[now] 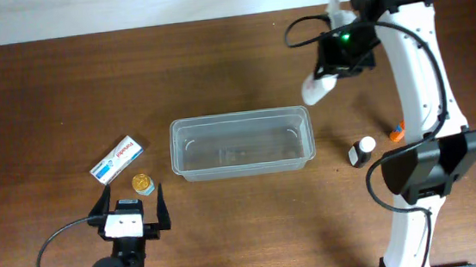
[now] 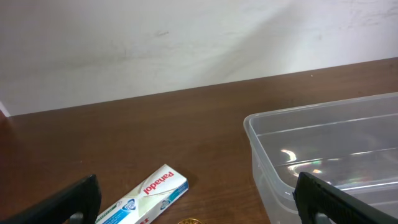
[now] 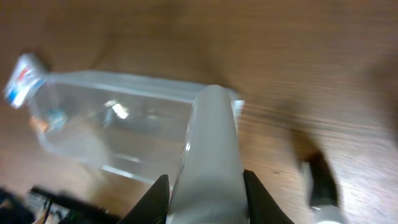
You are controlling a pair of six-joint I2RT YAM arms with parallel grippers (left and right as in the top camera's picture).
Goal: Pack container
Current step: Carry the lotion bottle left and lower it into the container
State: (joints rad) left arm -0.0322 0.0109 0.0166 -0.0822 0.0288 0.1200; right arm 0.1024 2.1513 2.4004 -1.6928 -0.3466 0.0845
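So, container (image 1: 236, 116) empty, nothing packed yet. Your R gripper (image 3: 208, 196) clamps white bottle (image 3: 211, 137) just past its right end; L gripper (image 1: 132, 201) spread, idle. Panadol box (image 1: 117, 159), dark bottle (image 1: 362, 151) etc. outside it.

Even light (right-wrist view blurred)

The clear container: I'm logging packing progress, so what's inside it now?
Nothing shows inside the container; only wood is visible through its floor. The white bottle is in the right gripper, outside it. Overhead, nothing covers it.
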